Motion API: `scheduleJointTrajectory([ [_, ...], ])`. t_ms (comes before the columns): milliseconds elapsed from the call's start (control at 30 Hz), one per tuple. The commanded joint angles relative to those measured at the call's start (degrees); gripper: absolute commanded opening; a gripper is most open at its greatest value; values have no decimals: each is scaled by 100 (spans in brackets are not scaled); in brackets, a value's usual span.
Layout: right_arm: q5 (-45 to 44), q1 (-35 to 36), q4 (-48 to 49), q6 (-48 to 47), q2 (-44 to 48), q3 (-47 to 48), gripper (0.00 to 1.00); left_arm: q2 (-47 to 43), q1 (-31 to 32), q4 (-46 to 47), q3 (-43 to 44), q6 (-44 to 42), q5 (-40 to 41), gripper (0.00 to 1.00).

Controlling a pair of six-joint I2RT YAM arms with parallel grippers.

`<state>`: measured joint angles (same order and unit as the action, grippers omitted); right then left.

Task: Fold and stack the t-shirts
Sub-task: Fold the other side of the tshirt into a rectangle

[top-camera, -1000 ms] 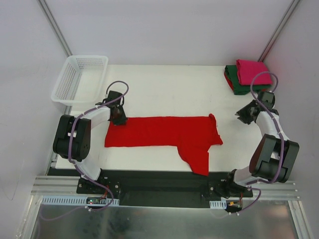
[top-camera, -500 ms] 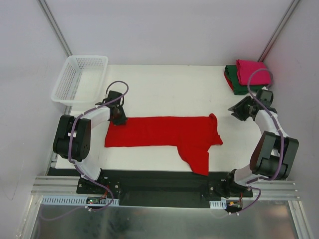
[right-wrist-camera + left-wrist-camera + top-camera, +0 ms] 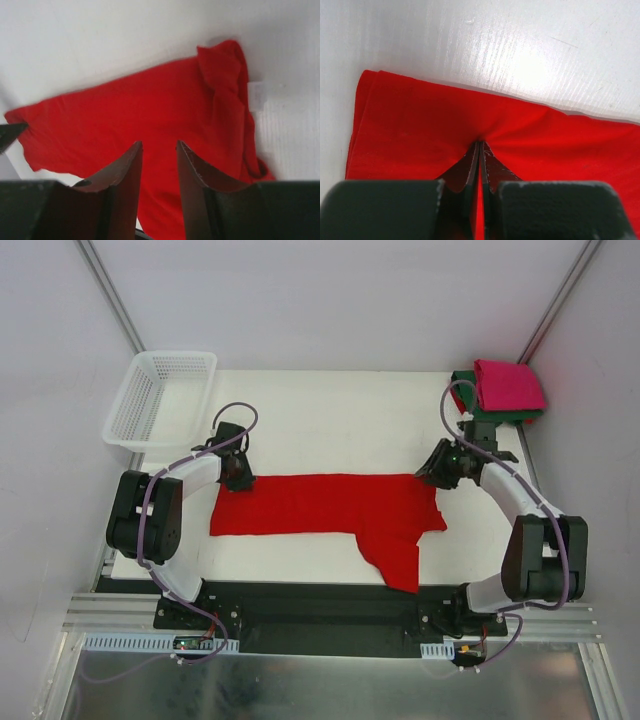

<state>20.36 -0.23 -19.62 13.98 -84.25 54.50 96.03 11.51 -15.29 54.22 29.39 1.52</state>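
A bright red t-shirt [image 3: 330,508] lies spread on the white table, folded lengthwise, one part hanging toward the front edge. My left gripper [image 3: 238,478] is shut on the shirt's far left corner; the left wrist view shows cloth [image 3: 420,120] pinched between the jaws. My right gripper [image 3: 432,472] is open and hovers above the shirt's right end, near the collar [image 3: 225,75], touching nothing. A folded magenta-pink t-shirt [image 3: 508,386] lies on a folded dark green t-shirt [image 3: 466,398] at the back right corner.
A white mesh basket [image 3: 160,395] stands at the back left corner. The table's front edge runs just below the hanging part of the red shirt [image 3: 400,565]. Grey walls enclose the table on three sides.
My right gripper has swung left from beside the stacked shirts to above the red shirt's right end. My left gripper and the shirt's left corner have not moved.
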Motion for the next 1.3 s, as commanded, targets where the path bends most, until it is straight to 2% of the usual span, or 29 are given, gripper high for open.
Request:
scheduleJointTrajectory([
  [0, -488, 549, -516, -448, 356, -97, 31, 241, -87, -493, -69, -126, 156, 0],
  [67, -795, 777, -666, -449, 339, -141, 22, 241, -79, -493, -78, -135, 164, 0],
  [100, -866, 848, -684, -431, 321, -202, 8, 224, -79, -493, -78, -144, 173, 0],
  [167, -1060, 1050, -710, -431, 217, -238, 1, 241, -79, -484, -78, -144, 173, 0],
  [400, -1780, 1446, -842, -352, -592, 25, 1, 276, -87, -493, -8, -188, 182, 0],
  [533, -2316, 1526, -1044, -352, -1128, 533, 1, 302, -79, -493, 36, -196, 208, 0],
  [767, -2642, 1543, -1299, -334, -1735, 1219, 1, 557, -96, -501, 300, -275, 208, 0],
  [967, -2792, 1543, -1439, -387, -2104, 1694, 1, 979, -140, -606, 879, -381, 191, 0],
  [1133, -2607, 1543, -1150, -466, -1895, 1599, 2, 1120, -131, -660, 1284, -513, 112, 0],
  [1267, -2660, 1561, -772, -554, -1009, 1265, 8, 725, -105, -511, 1398, -592, 252, 0],
])
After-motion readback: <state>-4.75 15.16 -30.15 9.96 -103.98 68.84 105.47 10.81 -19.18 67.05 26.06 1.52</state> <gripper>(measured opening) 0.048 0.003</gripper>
